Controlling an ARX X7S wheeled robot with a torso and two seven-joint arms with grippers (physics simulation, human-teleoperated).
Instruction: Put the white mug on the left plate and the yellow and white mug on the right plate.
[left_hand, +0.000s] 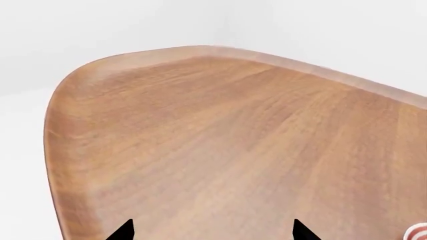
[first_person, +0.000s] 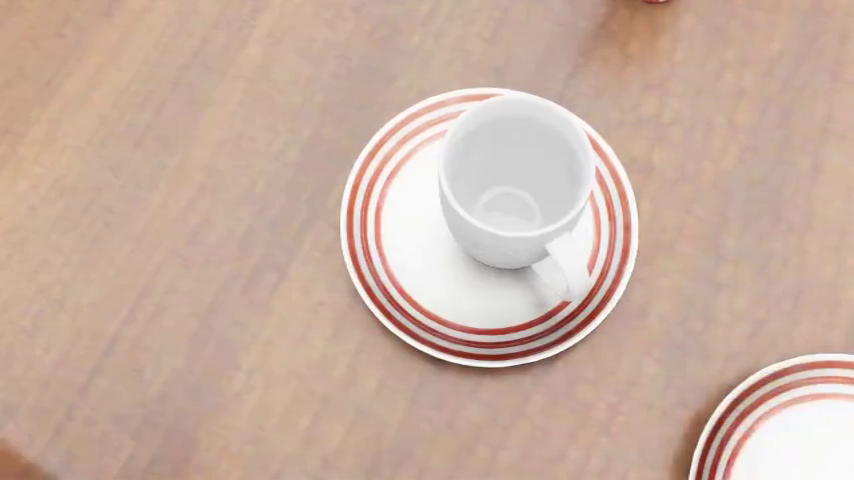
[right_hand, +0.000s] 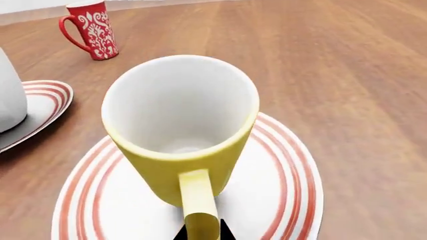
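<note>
Your white mug stands upright on the left plate. Your right tool pinches the handle of the yellow and white mug, upright on the right plate. Your left tool hangs spread wide over bare table.

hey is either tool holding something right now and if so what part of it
The right tool looks closed on the handle of the yellow and white mug, which is over the right plate. The left tool is open, holding nothing.

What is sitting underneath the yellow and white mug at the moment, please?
The yellow and white mug stands on the right plate, whose red rings show around it. The plate's centre is hidden beneath the mug.
</note>
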